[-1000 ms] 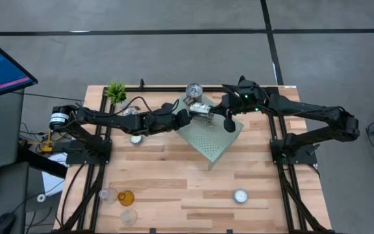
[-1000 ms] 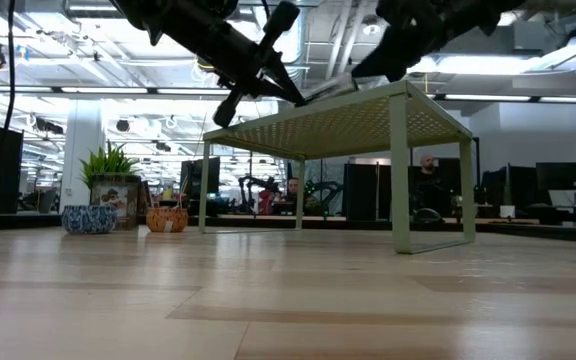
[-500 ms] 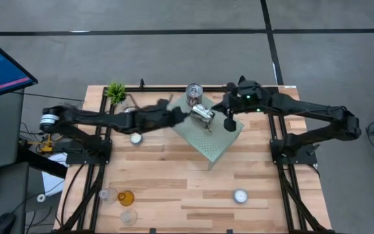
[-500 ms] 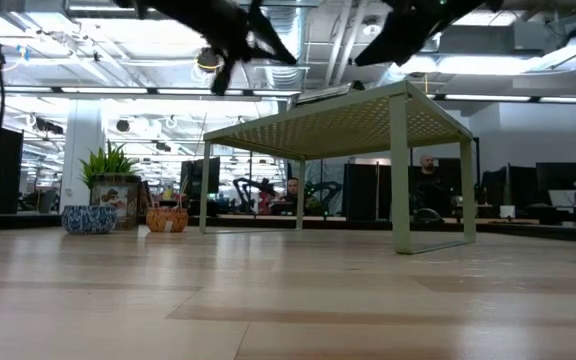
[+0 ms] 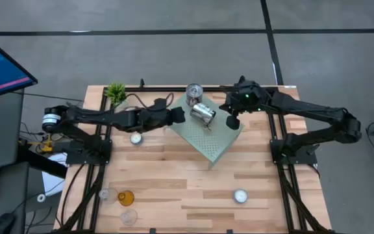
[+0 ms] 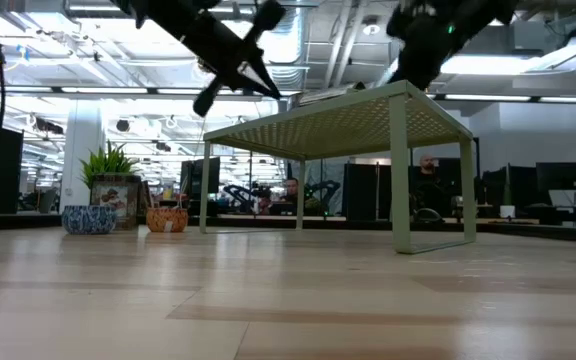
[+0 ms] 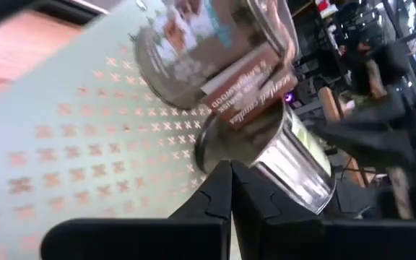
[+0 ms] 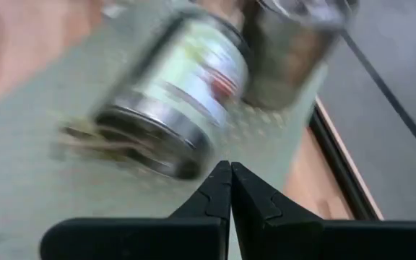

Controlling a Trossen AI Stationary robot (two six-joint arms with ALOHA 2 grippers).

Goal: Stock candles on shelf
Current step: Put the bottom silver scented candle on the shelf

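The mint-green perforated shelf (image 5: 213,138) stands at the table's far middle. On it, one silver tin (image 5: 194,92) stands upright at the far corner. A second silver tin (image 5: 203,114) lies on its side beside it, also seen in the left wrist view (image 7: 266,148) and the right wrist view (image 8: 168,108). My left gripper (image 5: 181,116) is shut and hovers just left of the lying tin, over the shelf's left edge. My right gripper (image 5: 230,121) is shut and hovers above the shelf, right of that tin.
A green potted plant (image 5: 115,92) stands at the far left. One white tealight (image 5: 136,138) lies left of the shelf and another (image 5: 240,195) at the near right. Two clear glass holders (image 5: 107,194) and an amber one (image 5: 126,197) stand at the near left corner.
My left gripper has drawn back from the lying tin slightly to the left, swinging up and coming down again on the way. The tin stays on its side on the shelf. My right gripper has stayed near its place.
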